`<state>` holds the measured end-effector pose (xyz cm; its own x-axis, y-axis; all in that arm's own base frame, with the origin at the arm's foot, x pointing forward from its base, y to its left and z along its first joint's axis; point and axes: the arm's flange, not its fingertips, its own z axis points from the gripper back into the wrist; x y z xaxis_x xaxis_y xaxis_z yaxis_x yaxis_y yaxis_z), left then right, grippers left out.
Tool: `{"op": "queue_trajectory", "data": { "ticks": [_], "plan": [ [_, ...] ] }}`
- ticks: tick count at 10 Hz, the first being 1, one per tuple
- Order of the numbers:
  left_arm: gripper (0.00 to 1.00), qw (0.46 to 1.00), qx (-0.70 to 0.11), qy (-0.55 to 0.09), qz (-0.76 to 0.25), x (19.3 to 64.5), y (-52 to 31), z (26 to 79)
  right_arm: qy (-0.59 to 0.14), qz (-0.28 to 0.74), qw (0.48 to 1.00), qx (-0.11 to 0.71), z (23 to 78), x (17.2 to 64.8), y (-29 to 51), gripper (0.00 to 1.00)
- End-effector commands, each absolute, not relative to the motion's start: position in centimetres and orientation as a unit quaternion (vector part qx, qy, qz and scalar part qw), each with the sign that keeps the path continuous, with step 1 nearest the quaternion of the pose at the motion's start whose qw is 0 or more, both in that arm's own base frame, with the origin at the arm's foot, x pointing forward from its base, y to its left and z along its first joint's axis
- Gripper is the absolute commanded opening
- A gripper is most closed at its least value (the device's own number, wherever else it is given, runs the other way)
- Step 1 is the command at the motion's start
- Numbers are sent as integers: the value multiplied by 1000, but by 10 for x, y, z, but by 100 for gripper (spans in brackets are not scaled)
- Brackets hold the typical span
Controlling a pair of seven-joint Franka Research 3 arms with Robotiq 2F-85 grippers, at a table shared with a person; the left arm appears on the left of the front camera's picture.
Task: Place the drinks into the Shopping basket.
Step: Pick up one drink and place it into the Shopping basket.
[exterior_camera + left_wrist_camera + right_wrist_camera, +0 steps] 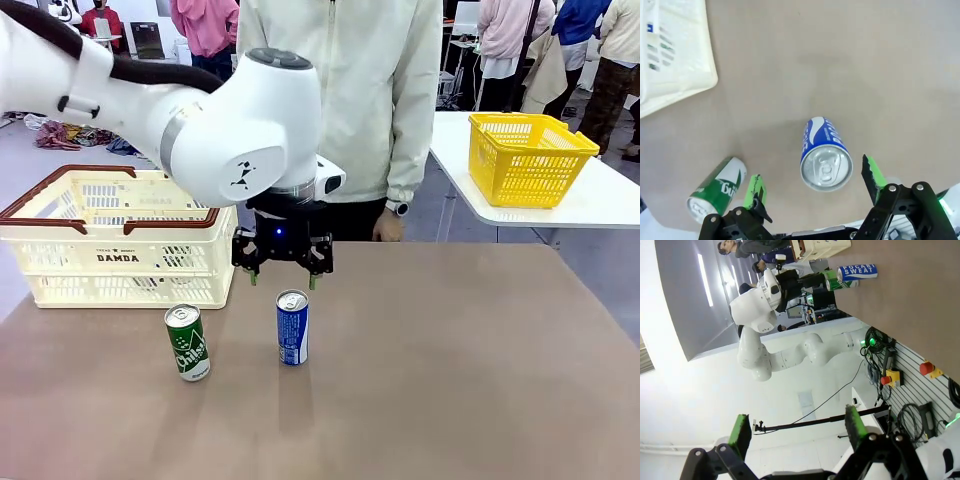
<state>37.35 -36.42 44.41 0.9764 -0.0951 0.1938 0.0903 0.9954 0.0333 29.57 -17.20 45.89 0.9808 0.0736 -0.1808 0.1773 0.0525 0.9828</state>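
Left wrist view: my left gripper (pixel 811 175) hangs spread above the upright blue can (pixel 824 150), not touching, lined up for grasping; green can (pixel 715 195) beside; Shopping basket (pixel 680 75) near; my right gripper (pixel 796 417) spread, idle.

The blue can (pixel 292 328) and green can (pixel 187 343) are glossy printed metal with bare silvery tops, the basket (pixel 70 258) is latticed cream plastic, the table (pixel 450 380) is smooth matt brown, the left arm (pixel 240 130) has a glossy white shell, and the jacket (pixel 350 90) is pale matt cloth.
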Motion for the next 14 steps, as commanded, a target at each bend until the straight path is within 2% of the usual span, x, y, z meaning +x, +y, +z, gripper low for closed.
{"op": "queue_trajectory", "data": {
  "ticks": [1,7,13,14],
  "plan": [
    [100,995,-3,-87,-55,376,-362,438,101,-40,724,681,465,295,-174,100],
    [100,998,23,-25,-58,391,-370,392,101,-40,724,681,465,295,-174,100],
    [100,998,7,-10,-57,395,-369,378,101,-40,724,681,465,295,-174,100],
    [51,998,6,-7,-61,396,-369,376,101,-40,724,681,465,295,-174,100]
  ]
}}
